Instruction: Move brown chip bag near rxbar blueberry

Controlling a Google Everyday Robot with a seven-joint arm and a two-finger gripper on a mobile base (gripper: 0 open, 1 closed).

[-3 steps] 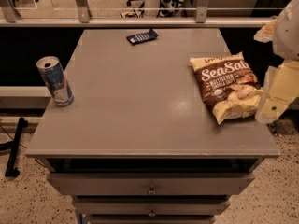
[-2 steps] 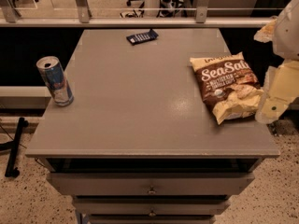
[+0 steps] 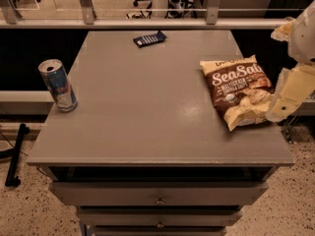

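Only the arm moved slightly vs the earlier frames: bag, bar & can sit in the same spots.

Camera view: brown chip bag [image 3: 238, 90] lies flat by the counter's [image 3: 147, 127] right edge, approx mid-depth, "Sea Salt" side up, crumpled end pointing to the front-right corner. Gripper [image 3: 279, 107] hangs at the right edge, tip right at the bag's lower-right corner. Can't tell if it touches; it is fully open and holds nothing. Arm [image 3: 305, 33] enters from off the counter near the back-right corner, white upper section, cream lower link slanting down-left toward the bag. Rxbar blueberry [image 3: 149, 39] lies flat near the back edge, left of centre, well apart from bag & gripper. Blue-silver can [image 3: 58, 85] stands upright at the left edge.
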